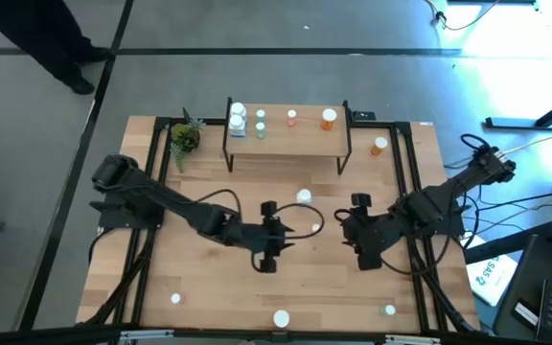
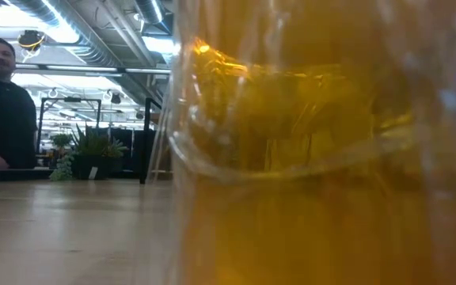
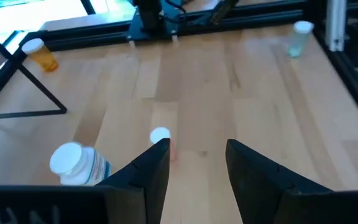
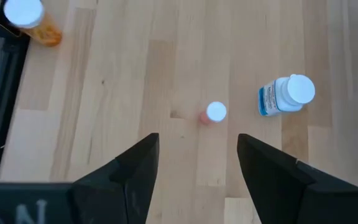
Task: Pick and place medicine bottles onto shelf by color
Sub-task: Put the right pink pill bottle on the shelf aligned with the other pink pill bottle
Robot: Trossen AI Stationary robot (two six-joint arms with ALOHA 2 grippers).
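A small pink-red bottle point(image 1: 315, 228) stands upright on the table between my two grippers. My left gripper point(image 3: 197, 146) is open and points toward the table's right, with the pink-red bottle point(image 3: 161, 137) just past one fingertip. My right gripper point(image 4: 197, 140) is open, slants down and faces the same bottle point(image 4: 213, 112) from the other side, a little way off. A white labelled bottle point(image 1: 303, 196) stands upright close by. The shelf point(image 1: 286, 142) at the far edge carries white, pale green, pink and orange bottles in a row.
An orange bottle point(image 1: 379, 146) sits right of the shelf. Near the front edge are two white-capped bottles point(image 1: 175, 299) point(image 1: 282, 318) and a pale green one point(image 1: 388, 310). A potted plant point(image 1: 184, 139) stands left of the shelf. An orange bottle point(image 2: 323, 158) fills most of the low view; a person point(image 2: 2, 103) is behind the table.
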